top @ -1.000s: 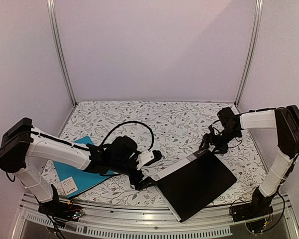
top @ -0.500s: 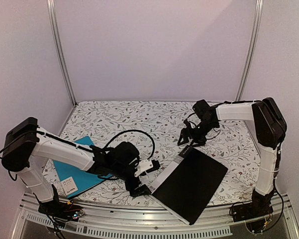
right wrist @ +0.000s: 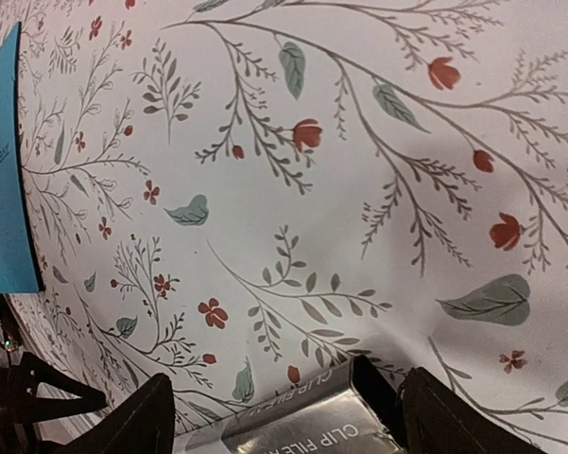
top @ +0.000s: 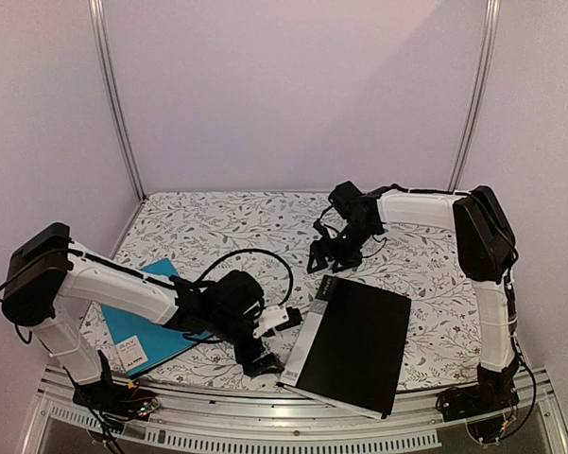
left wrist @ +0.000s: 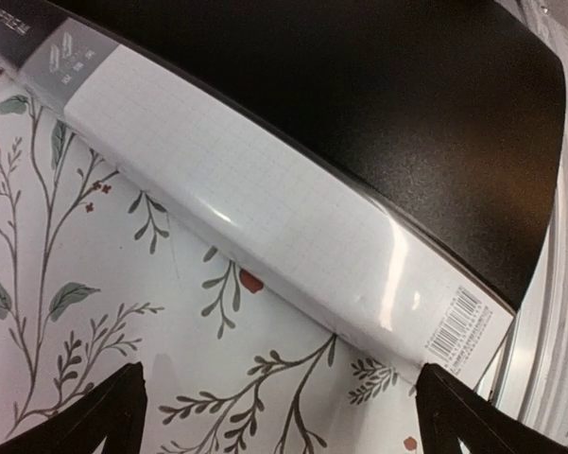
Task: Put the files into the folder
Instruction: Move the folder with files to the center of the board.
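The black folder (top: pixel 354 345) lies shut and flat near the table's front edge, its pale spine label (top: pixel 310 331) facing left. No loose papers show in any view. My left gripper (top: pixel 265 357) sits low by the spine's near end. In the left wrist view it (left wrist: pixel 282 371) is open, with only tablecloth between the fingers and the spine label (left wrist: pixel 265 208) just ahead. My right gripper (top: pixel 329 263) is at the spine's far end. It (right wrist: pixel 285 378) is open, and the folder's "CLIP FILE" corner (right wrist: pixel 307 430) lies between its fingers, close to the right finger (right wrist: pixel 454 416).
A teal-blue folder (top: pixel 137 322) lies at the front left under the left arm and shows at the left edge (right wrist: pixel 5 170) of the right wrist view. The metal front rail (top: pixel 265 405) runs just beyond the black folder's near corner. A black cable (top: pixel 255 241) loops above the left arm.
My right gripper swept left across the table with the folder's far corner, turning the folder until its spine points nearly straight away. The left gripper shifted slightly toward the front edge.
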`<state>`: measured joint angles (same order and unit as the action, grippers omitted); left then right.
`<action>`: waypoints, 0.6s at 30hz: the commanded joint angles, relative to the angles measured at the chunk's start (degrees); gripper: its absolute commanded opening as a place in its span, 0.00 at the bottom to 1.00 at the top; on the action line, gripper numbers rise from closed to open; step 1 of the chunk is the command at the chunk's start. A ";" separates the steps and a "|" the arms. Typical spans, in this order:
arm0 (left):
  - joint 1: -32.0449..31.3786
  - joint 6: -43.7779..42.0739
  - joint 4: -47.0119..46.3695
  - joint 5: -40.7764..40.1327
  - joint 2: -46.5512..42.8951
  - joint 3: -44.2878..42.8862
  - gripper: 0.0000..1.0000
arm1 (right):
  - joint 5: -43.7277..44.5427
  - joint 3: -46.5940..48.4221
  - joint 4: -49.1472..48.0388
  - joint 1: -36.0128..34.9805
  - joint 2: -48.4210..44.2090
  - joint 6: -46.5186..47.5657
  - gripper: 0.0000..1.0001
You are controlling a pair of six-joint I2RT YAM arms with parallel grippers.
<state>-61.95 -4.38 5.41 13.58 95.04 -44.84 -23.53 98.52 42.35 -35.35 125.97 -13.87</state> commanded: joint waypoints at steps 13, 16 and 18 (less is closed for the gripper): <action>16.79 33.17 22.53 -25.12 -14.75 -5.35 1.00 | 22.40 -39.80 -3.61 2.03 -40.70 -13.46 0.99; 20.48 37.10 27.80 -28.29 -19.28 -4.96 1.00 | 19.17 -47.72 -6.59 1.96 -46.65 -19.67 0.99; 24.32 38.95 30.17 -27.07 -21.09 -4.32 1.00 | 18.18 -51.09 -7.40 1.48 -47.98 -22.44 0.99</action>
<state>-42.59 26.28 25.85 -9.26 77.58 -50.52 -3.70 53.10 38.65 -33.30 82.15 -27.00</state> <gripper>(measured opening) 0.995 0.989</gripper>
